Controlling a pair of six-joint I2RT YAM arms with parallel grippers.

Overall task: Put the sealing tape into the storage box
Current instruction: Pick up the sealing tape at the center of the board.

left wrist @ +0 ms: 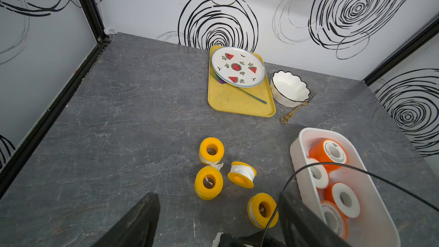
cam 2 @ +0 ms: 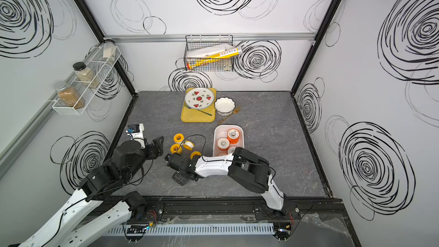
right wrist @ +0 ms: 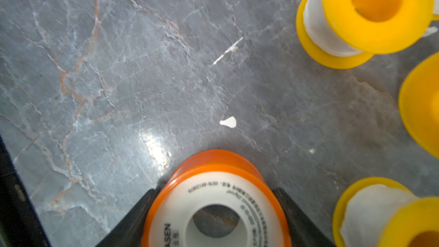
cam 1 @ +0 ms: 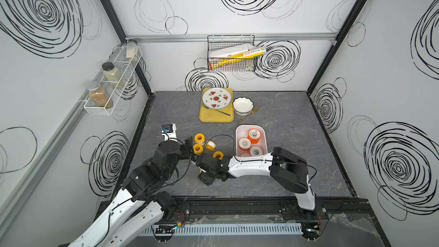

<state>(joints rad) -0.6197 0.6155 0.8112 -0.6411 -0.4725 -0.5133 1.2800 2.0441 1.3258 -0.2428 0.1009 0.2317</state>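
Starting at the left wall, we see a white wire rack (cam 1: 104,96) holding three spice jars, well clear of the grey table (cam 1: 297,162). Next comes the left gripper (cam 1: 188,147), high over the table, its fingers spread wide with nothing between them. Just beyond it, four yellow spools (cam 1: 199,138) of sealing tape lie loose in a cluster, one tipped onto its side.

Close in front of that cluster, the right gripper (right wrist: 215,193) is clamped on an orange spool (right wrist: 216,177), with a black finger against each side.

Farther back, a yellow tray (cam 1: 213,117) carries a watermelon plate (cam 1: 216,98) and a dark fork (cam 1: 221,112). A scalloped white bowl (cam 1: 242,106) and a gold fork (cam 1: 248,115) lie just beside it.

Right of the loose spools stands the storage box (cam 1: 238,136), which holds four orange-flanged spools (cam 1: 253,136). The right arm (cam 1: 251,166) reaches across the box's near end and hides part of two of them. In the left wrist view a black cable (left wrist: 380,177) loops in front of the box. The yellow spools lie between the left gripper and the box.
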